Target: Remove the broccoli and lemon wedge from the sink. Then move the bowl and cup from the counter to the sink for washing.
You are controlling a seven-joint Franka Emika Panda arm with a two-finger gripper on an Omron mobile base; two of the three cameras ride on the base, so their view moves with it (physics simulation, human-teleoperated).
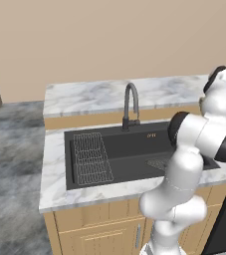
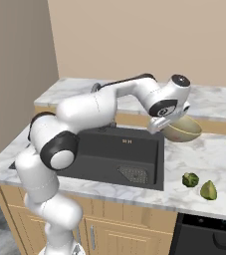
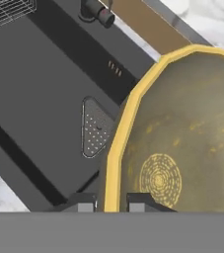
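My gripper (image 3: 112, 202) is shut on the yellow rim of the tan-yellow bowl (image 3: 182, 133), one fingertip inside the rim and one outside. In the right base view the bowl (image 2: 183, 129) hangs tilted just above the counter (image 2: 209, 154), by the right edge of the black sink (image 2: 109, 149), with the gripper (image 2: 159, 124) on its left rim. The broccoli (image 2: 190, 180) and the lemon wedge (image 2: 208, 190) lie side by side on the counter near its front edge, right of the sink. The cup is out of view.
The curved dark faucet (image 1: 130, 104) stands behind the sink (image 1: 119, 149). A wire rack (image 1: 91, 158) lies in the basin's left half, and the drain strainer (image 3: 96, 128) sits near its right side. A dark appliance front (image 2: 209, 234) is below the counter at right.
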